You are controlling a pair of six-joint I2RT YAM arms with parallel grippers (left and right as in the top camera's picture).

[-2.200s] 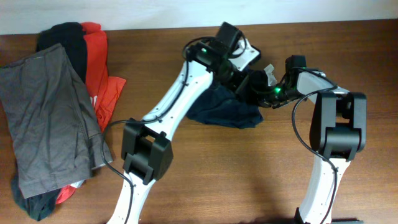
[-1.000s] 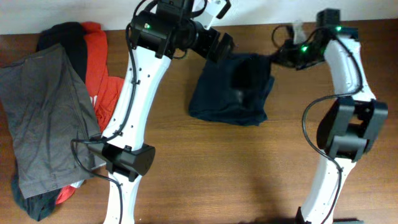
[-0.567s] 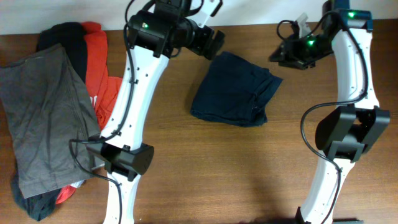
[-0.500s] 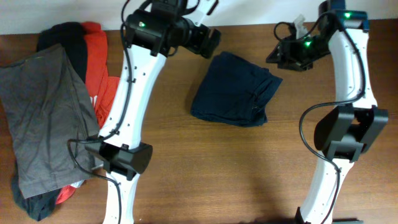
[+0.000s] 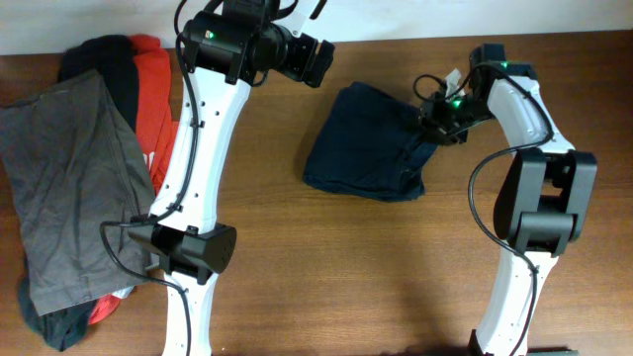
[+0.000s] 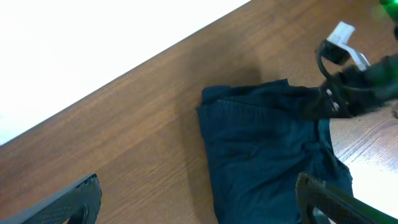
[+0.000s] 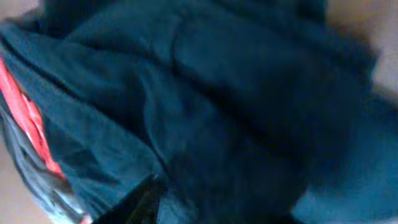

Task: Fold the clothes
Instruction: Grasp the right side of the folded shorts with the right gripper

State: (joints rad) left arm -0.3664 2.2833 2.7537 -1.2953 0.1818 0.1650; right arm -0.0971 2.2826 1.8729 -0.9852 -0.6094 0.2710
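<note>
Dark navy shorts, plain grey shorts, a red-orange top, a black garment, brown wood-grain table.

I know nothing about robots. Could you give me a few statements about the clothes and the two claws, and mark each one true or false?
1. The navy shorts lie apart from the grey shorts. True.
2. The left gripper holds the navy shorts. False: it is open, empty and clear of them.
3. The right gripper is at an edge of the navy shorts. True.
4. The red top lies over the grey shorts. False: the grey shorts lie on top of it.
</note>
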